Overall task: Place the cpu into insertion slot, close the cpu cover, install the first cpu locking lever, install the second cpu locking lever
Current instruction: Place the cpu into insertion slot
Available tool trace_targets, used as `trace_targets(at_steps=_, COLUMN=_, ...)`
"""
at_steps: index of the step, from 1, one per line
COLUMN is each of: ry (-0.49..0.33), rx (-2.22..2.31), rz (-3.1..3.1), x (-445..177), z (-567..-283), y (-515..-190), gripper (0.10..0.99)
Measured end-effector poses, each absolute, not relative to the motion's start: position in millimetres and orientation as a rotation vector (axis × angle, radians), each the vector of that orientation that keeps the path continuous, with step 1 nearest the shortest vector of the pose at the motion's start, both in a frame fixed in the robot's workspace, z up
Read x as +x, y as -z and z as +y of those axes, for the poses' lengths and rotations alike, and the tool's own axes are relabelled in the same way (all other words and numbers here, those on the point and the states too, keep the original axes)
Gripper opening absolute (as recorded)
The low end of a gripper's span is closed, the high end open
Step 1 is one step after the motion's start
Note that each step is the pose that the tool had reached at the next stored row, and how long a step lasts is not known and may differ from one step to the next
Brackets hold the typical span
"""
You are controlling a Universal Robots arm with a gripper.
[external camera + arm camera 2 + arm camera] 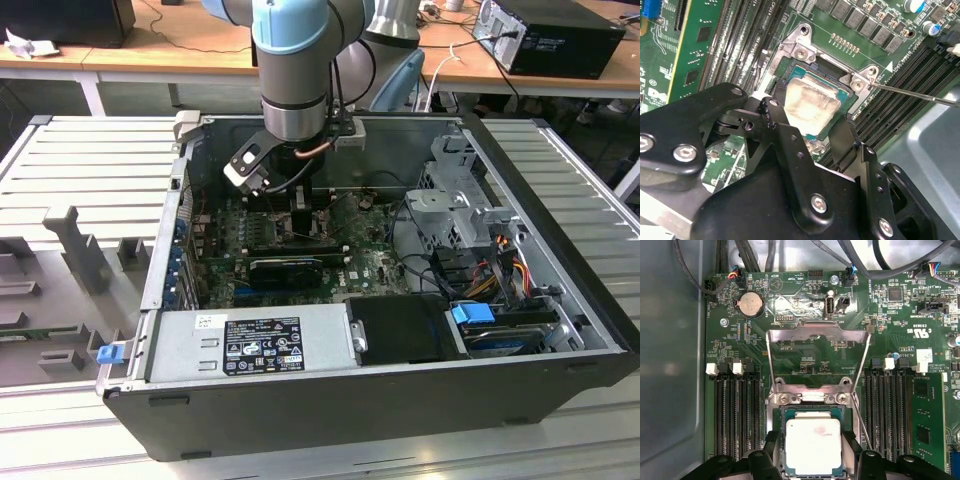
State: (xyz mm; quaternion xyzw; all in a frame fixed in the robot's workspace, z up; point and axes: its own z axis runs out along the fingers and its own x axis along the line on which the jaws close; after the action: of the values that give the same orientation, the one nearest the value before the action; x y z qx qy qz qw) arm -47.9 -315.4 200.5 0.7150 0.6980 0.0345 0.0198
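Open jaws straddle the cpu [812, 447], seated in the insertion slot [830, 67]; the cpu cover [818, 330] stands open. You're handling something light, stiff, fragile: edges only.

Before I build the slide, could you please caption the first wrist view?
End effector straddling the cpu, with the cover open.

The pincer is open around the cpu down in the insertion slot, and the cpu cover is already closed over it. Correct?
Not quite. The cpu cover is open and swung back off the insertion slot, as the first wrist view shows. The rest holds: the pincer is open around the cpu down in the slot.
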Motion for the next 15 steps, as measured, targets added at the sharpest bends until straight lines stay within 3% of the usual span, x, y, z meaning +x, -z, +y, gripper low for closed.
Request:
trace_targets(at_steps=13, ry=-0.095, rx=2.213, rz=2.161, x=-48.0, z=-315.9, y=-210.6, gripper=0.604)
trace_targets(at_steps=15, ry=-0.095, rx=2.213, rz=2.161, x=-48.0, z=-315.9, y=-212.1, gripper=0.522)
